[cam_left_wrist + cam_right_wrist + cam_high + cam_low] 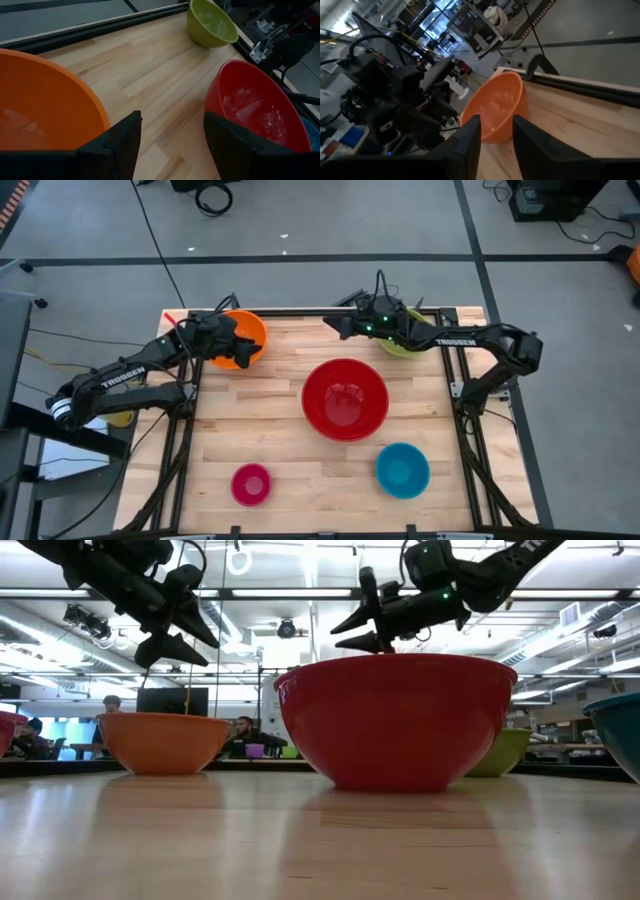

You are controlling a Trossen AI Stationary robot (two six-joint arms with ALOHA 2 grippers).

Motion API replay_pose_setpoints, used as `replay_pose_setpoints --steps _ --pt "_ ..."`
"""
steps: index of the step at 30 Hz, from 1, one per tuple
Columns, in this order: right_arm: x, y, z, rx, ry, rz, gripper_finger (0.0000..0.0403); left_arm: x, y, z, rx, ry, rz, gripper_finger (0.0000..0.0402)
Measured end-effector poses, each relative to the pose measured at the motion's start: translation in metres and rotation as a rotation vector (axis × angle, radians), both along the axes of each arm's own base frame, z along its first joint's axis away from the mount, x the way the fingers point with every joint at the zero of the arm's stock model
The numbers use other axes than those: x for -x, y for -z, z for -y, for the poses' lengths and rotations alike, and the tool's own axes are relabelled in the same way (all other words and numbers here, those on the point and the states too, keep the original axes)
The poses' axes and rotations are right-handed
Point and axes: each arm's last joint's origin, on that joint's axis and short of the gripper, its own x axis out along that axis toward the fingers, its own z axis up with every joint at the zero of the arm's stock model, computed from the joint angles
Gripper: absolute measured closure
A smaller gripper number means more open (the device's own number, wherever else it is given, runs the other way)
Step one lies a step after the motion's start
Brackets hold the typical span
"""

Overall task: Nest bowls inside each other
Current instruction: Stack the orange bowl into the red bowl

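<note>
Five bowls stand on their bases on the wooden table. The orange bowl [243,340] is at the far left and the lime green bowl [405,342] at the far right. The red bowl [345,398] is in the middle, with the blue bowl [402,470] and the magenta bowl [251,484] near the front. My left gripper [257,350] hangs open above the orange bowl [165,740], clear of its rim. My right gripper [330,325] hangs open above the table beyond the red bowl [395,720], level and pointing toward the orange bowl [497,107]. Neither holds anything.
The right arm passes over the lime green bowl [212,25]. Bare tabletop [285,345] lies between the orange bowl and the red one. Black frame rails [455,380] run along the table's sides. People sit in the room behind the table.
</note>
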Motion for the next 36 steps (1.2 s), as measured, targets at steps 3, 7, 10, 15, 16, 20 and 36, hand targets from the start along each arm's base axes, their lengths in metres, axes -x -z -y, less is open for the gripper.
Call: replay_pose_setpoints --steps 3,7,10,15,16,20,36 --pt "0.009 -0.003 0.003 -0.045 0.041 -0.029 0.0282 0.000 0.000 0.000 -0.014 0.010 -0.013 0.0184" --pt "0.030 -0.012 0.007 -0.048 0.144 -0.122 0.0283 0.002 0.004 0.001 -0.015 0.021 -0.060 0.0184" --pt "0.049 -0.024 0.005 -0.005 0.210 -0.187 0.0284 0.004 0.007 0.002 0.004 0.018 -0.092 0.0184" --pt "0.079 -0.042 0.001 0.029 0.306 -0.249 0.0284 0.006 0.011 0.003 0.023 0.009 -0.132 0.0184" --pt "0.083 -0.044 0.000 0.029 0.321 -0.258 0.0284 0.006 0.011 0.003 0.021 0.004 -0.136 0.0184" --pt "0.095 -0.048 -0.003 0.022 0.335 -0.290 0.0284 0.007 0.011 0.003 0.010 -0.015 -0.143 0.0184" --pt "0.091 -0.035 -0.008 0.000 0.294 -0.395 0.0284 -0.024 0.035 0.003 0.163 -0.011 -0.217 0.0184"
